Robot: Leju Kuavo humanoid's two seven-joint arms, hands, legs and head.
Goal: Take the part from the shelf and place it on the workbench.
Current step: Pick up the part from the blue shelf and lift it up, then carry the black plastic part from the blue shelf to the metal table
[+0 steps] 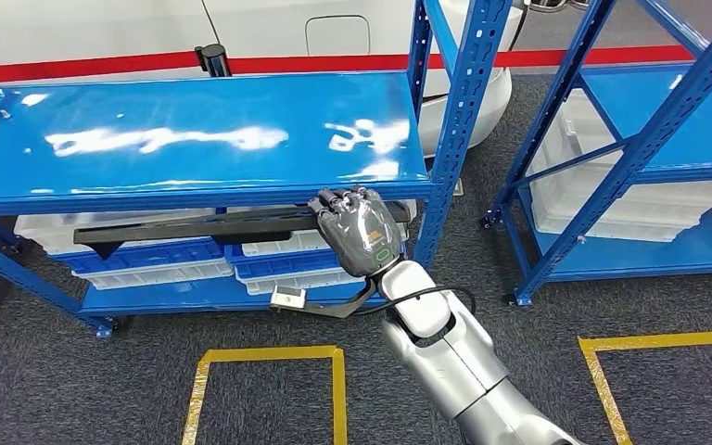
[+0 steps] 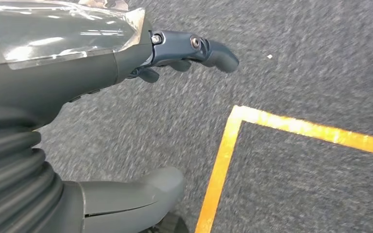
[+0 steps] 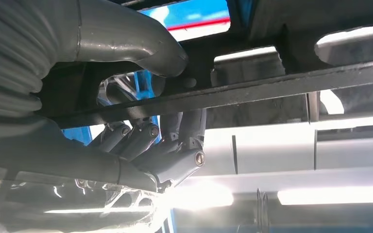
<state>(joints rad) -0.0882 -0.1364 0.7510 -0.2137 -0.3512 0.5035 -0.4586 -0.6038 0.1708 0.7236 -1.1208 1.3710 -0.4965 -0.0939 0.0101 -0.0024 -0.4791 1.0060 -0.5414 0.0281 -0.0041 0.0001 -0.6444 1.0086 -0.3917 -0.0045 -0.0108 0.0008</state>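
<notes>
A long black part is held up in front of the lower level of the blue shelf. My right hand is in front of the top board's edge and grips the part's right end. In the right wrist view my right hand has its thumb on one side of the part's black bar and its fingers curled around the other side. My left hand hangs over the grey carpet, fingers and thumb apart, holding nothing.
White and blue bins fill the lower shelf level. A blue shelf post stands just right of my hand. A second blue shelf is further right. Yellow tape squares mark the carpet.
</notes>
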